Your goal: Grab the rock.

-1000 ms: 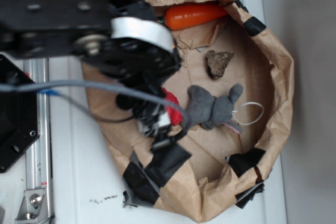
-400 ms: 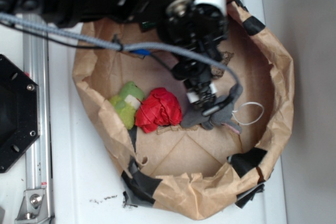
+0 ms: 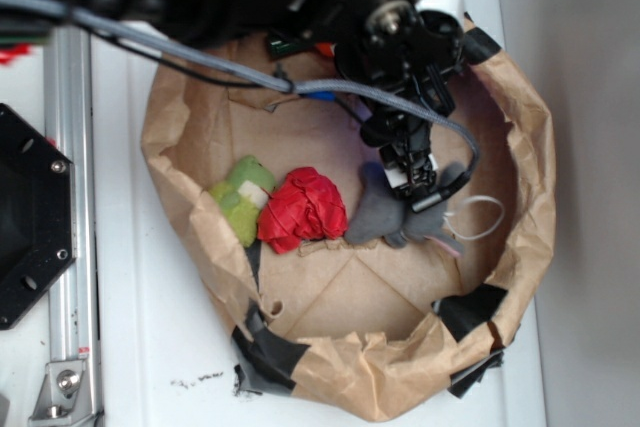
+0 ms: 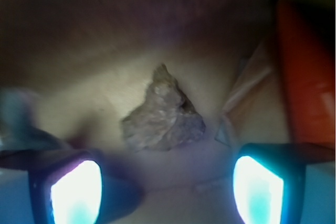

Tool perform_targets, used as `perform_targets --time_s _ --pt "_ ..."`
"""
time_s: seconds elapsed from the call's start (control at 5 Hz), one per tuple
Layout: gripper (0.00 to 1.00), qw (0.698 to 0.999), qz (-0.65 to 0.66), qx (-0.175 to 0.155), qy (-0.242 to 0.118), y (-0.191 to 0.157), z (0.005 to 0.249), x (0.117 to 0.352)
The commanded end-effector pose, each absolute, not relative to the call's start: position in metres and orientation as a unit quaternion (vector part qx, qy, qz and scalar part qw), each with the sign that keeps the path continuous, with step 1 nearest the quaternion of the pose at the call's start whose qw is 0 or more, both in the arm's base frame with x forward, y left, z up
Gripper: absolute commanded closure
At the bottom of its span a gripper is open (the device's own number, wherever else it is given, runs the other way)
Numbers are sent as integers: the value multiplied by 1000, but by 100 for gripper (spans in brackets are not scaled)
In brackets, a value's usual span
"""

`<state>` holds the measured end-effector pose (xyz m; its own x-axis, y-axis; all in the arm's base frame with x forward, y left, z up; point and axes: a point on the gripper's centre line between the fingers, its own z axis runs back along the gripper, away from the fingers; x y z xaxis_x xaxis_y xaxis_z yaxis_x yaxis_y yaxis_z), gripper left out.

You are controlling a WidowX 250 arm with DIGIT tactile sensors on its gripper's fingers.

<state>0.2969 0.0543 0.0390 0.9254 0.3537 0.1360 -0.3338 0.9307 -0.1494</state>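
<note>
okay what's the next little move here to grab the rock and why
Probably lower the tool straight down toward the rock. In the wrist view the rock lies on the brown paper, roughly centred between the two spread fingers, and nothing touches it yet. The orange object sits off to the right, so it should stay clear.

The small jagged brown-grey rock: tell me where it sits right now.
In the wrist view the small jagged brown-grey rock lies on the brown paper, centred just ahead of the open pincer, with the orange carrot to its right.
</note>
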Motion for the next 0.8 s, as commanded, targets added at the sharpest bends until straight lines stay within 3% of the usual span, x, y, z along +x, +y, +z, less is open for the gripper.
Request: perform_targets --time_s 0.0,0.4,0.6 --pt "0 981 152 -36 -118 55 33 319" --pt "0 979 157 -27 -124 64 35 339" --pt "100 985 147 -6 -89 62 31 335"
